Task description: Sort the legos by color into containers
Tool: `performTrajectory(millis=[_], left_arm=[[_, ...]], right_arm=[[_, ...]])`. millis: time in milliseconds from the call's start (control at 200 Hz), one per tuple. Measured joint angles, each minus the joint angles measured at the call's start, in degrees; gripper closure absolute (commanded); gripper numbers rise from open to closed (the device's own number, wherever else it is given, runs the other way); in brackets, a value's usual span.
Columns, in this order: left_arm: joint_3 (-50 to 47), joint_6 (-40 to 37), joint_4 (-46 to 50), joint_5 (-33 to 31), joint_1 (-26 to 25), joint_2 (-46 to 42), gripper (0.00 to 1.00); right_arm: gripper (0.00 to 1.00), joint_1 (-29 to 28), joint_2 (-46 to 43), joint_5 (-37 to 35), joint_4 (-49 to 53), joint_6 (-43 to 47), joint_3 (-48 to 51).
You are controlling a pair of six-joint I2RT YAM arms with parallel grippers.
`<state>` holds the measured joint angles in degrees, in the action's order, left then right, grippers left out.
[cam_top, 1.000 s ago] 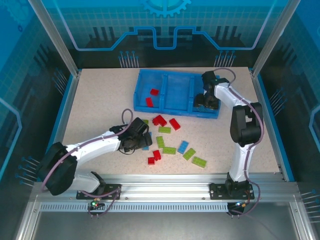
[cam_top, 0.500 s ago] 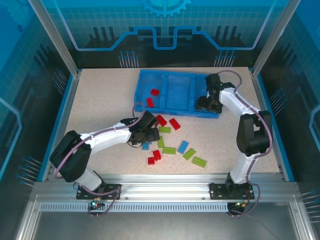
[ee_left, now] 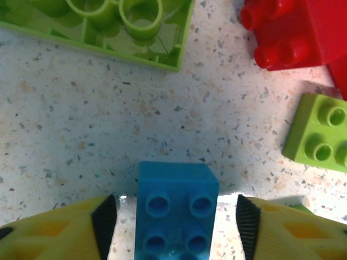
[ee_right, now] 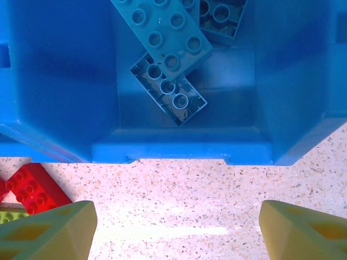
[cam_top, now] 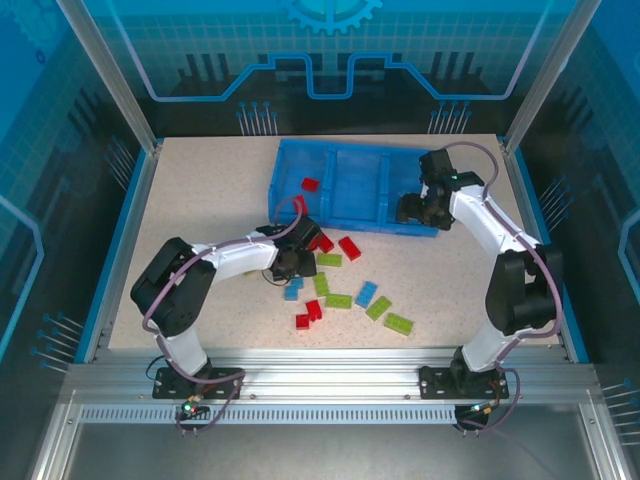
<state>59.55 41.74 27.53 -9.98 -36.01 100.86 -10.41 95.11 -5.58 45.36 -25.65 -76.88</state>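
In the left wrist view my left gripper (ee_left: pixel 176 225) straddles a light blue lego (ee_left: pixel 177 208) lying studs-up on the table. A thin gap shows on each side, so the jaws are open around it without touching. From above, that gripper (cam_top: pixel 297 262) sits at the left edge of the loose pile of red (cam_top: pixel 349 247), green (cam_top: pixel 338 300) and blue (cam_top: pixel 367 293) legos. My right gripper (ee_right: pixel 179 216) is open and empty over bare table just in front of the blue tray (cam_top: pixel 345 222). Its right container holds blue legos (ee_right: pixel 168 38). Two red legos (cam_top: pixel 299 204) lie in the left container.
A lime green brick (ee_left: pixel 108 27) lies upside down ahead of the left fingers, with a red one (ee_left: pixel 293 32) and another green one (ee_left: pixel 320 132) to the right. A red brick (ee_right: pixel 32 187) lies left of the right gripper. Blue rails (cam_top: pixel 548 240) line the table's sides.
The left arm has reached right into the pile and its jaws have narrowed around the blue lego. The right gripper has drawn back from the right container to its near wall.
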Motion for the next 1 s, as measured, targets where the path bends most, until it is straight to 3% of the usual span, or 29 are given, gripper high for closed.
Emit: performTrajectory(millis=[210, 540, 765, 1000], left_arm=[[0.31, -1.18, 0.04, 0.83, 0.02, 0.57, 0.65], [8.39, -2.73, 1.79, 0.72, 0.02, -0.83, 0.66], [27.96, -7.54, 1.18, 2.95, 0.02, 0.39, 0.66], [47.5, -9.38, -3.52, 10.6, 0.0, 13.38, 0.67]], right_arm=[[0.2, 0.61, -2.08, -0.07, -0.04, 0.0, 2.1], [0.19, 0.85, -8.52, -0.22, -1.31, -1.46, 11.39], [0.19, 1.53, -11.61, 0.5, -3.3, -3.28, 19.04], [0.18, 1.53, -17.27, 3.98, -7.1, -4.87, 27.8]])
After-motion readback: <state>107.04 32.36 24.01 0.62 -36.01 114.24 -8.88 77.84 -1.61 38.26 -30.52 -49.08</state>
